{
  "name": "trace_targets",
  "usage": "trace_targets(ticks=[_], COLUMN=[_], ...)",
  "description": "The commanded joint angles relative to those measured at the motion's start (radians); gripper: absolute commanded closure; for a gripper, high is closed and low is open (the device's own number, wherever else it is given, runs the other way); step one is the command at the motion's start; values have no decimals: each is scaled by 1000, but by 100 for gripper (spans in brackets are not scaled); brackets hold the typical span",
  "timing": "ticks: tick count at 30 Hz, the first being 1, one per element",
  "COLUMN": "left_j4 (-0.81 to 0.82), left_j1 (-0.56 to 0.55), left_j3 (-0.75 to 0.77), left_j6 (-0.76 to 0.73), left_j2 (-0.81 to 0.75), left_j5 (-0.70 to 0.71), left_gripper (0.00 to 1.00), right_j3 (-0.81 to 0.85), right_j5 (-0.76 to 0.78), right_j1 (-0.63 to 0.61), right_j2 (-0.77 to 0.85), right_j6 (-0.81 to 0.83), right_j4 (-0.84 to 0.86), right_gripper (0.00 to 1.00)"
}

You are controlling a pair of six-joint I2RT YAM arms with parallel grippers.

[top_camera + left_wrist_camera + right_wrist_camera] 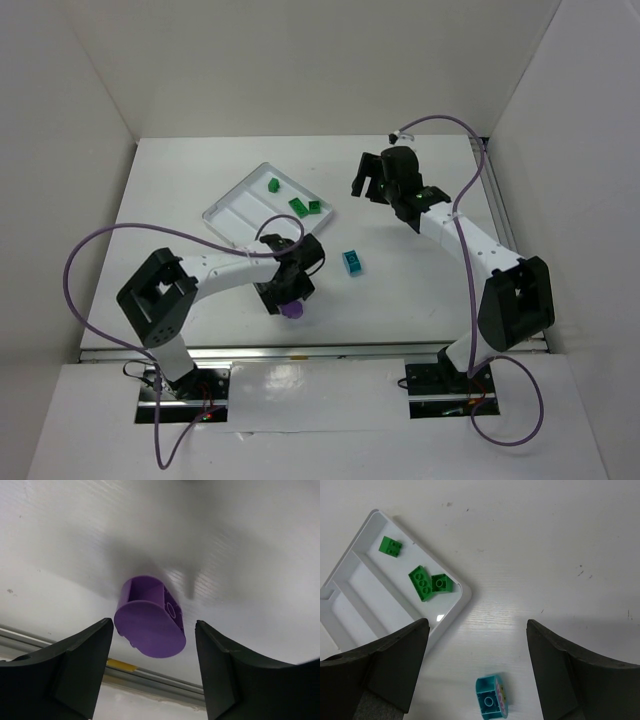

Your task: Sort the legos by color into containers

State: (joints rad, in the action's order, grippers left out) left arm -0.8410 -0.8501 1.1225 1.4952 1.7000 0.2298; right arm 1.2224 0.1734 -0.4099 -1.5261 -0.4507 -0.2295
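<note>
Top external view shows three green bricks [298,207] inside the tray [235,212], cyan brick [352,262] outside it, left fingers [75,670] open astride the purple piece [292,310], right fingers [385,665] open and empty.

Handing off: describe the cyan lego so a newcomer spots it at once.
Find the white tray left of centre on the table. Just past its right corner, toward the near edge, the cyan lego lies alone. Unlike it, the green legos all sit inside the tray.
</note>
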Motion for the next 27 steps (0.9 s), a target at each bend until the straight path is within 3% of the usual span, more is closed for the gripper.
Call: trace_targets(ticks=[1, 10, 14, 18, 22, 27], left_j4=[-13, -88, -116, -69, -12, 2], left_j1=[-6, -6, 37, 221, 412, 526], left_j3=[11, 78, 181, 267, 393, 494], left_j6=[4, -56, -157, -324, -438, -493], left_j2=[38, -55, -131, -151, -59, 90], left_j5=[-6, 72, 152, 163, 137, 128], left_gripper=[22, 58, 58, 61, 65, 63], right_j3=[-3, -12, -12, -63, -104, -141], right_j5=[-5, 6, 26, 37, 37, 57], right_j1=[3, 3, 3, 13, 13, 22], right_j2=[43, 43, 67, 96, 155, 194], right_j6=[14, 4, 4, -19, -29, -29], right_j4=[-10, -19, -28, -28, -51, -93], right_gripper=[14, 14, 14, 14, 14, 14])
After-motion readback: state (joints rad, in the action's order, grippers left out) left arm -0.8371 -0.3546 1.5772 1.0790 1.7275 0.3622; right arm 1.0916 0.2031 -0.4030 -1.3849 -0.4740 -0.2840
